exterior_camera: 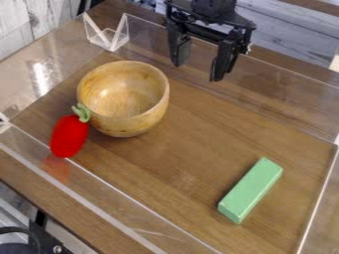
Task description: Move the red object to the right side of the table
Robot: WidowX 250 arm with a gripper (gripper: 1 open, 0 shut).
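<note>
The red object (69,136), a small bright-red toy fruit with a green stem, lies at the table's (185,149) left side, touching the lower left of a wooden bowl. My gripper (199,58) hangs pointing down above the back middle of the table, well apart from the fruit, up and to its right. Its two dark fingers stand wide open with nothing between them.
A wooden bowl (123,96) sits left of centre, between the gripper and the fruit. A long light-green block (251,190) lies at the front right. Low clear acrylic walls (93,189) border the tabletop. A clear folded stand (107,33) sits at the back left.
</note>
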